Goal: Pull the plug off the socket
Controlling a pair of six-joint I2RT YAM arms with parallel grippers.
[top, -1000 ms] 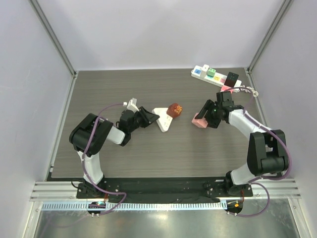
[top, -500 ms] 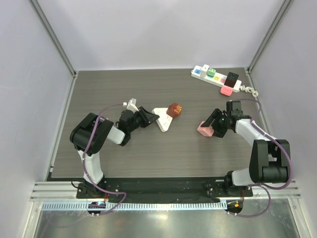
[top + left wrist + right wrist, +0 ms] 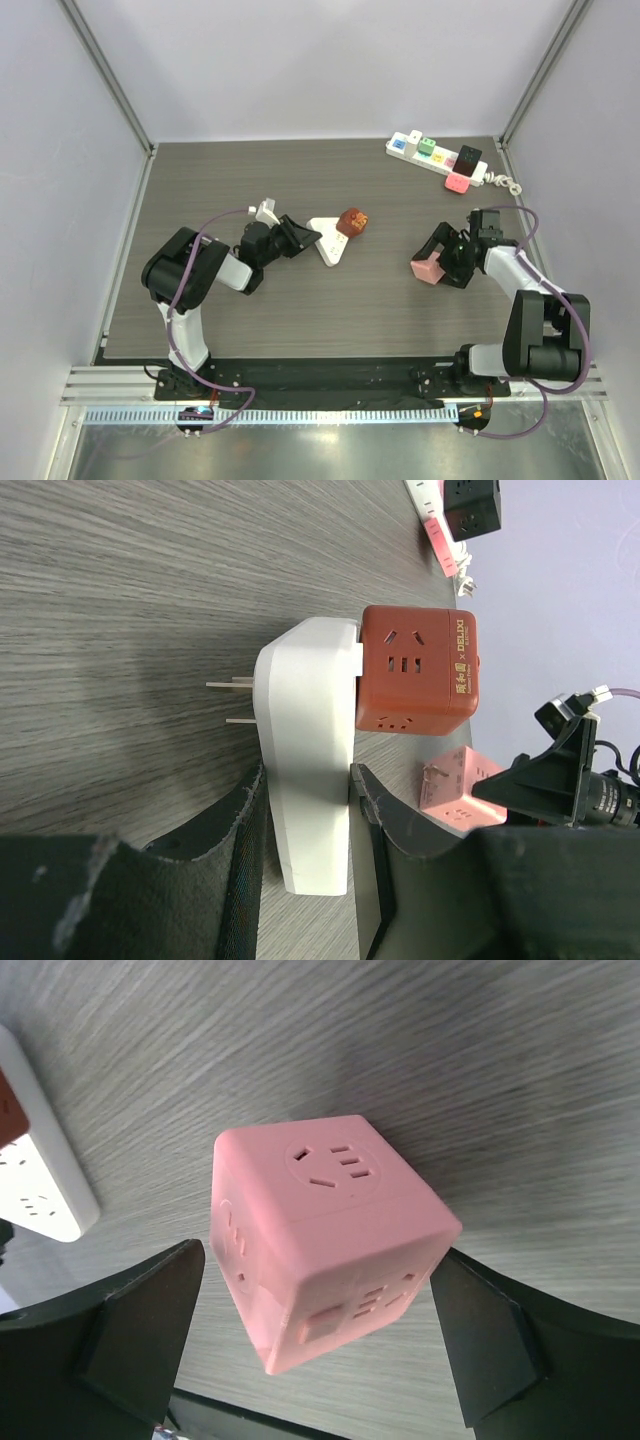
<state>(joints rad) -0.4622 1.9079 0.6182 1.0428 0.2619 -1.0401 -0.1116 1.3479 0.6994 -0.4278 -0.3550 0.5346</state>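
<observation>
The pink cube plug [image 3: 427, 270] sits between the fingers of my right gripper [image 3: 446, 261], well to the right of the white socket [image 3: 328, 241]. In the right wrist view the cube [image 3: 320, 1230] fills the span of the gripper [image 3: 318, 1250], turned corner-on and just above the table. My left gripper [image 3: 300, 238] is shut on the narrow end of the white socket [image 3: 305, 740], jaws tight on both sides [image 3: 305, 775]. A red-brown cube [image 3: 351, 221] stays plugged into the socket's far side [image 3: 415, 670]. The pink cube's prongs are bare in the left wrist view [image 3: 455, 785].
A white power strip [image 3: 435, 155] with green, black and pink cubes on it lies at the back right, its coiled cable [image 3: 505, 184] beside the right arm. The enclosure walls stand close on the left, back and right.
My right gripper has drawn back to the right and towards the near edge, taking the pink cube farther from the white socket. The left gripper and socket have not moved.
</observation>
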